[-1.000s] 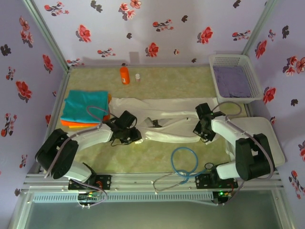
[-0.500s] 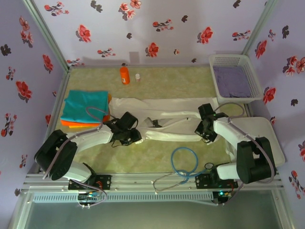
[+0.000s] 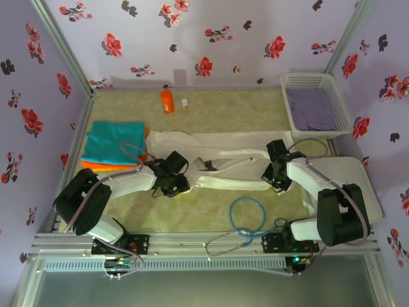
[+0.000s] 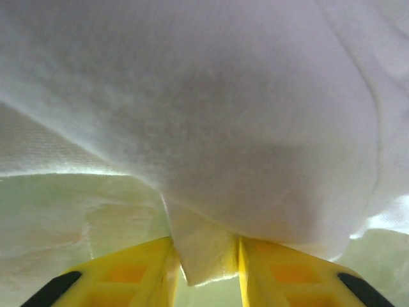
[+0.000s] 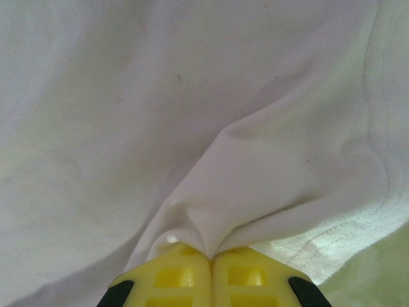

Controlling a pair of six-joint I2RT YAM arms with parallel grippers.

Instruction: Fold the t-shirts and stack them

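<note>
Top view: even, diffuse light, soft shadows, slight edge distortion. Wrist views: tee [image 4: 211, 115] too close, blurred, glowing at folds.

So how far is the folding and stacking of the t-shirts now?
Done: the teal t-shirt lies folded on the orange t-shirt at the left. In hand: the white t-shirt, a long band across the table, is pinched by the right end effector, while the left end effector is still closing on its edge. Left: finish its folds and add it to the stack.
</note>
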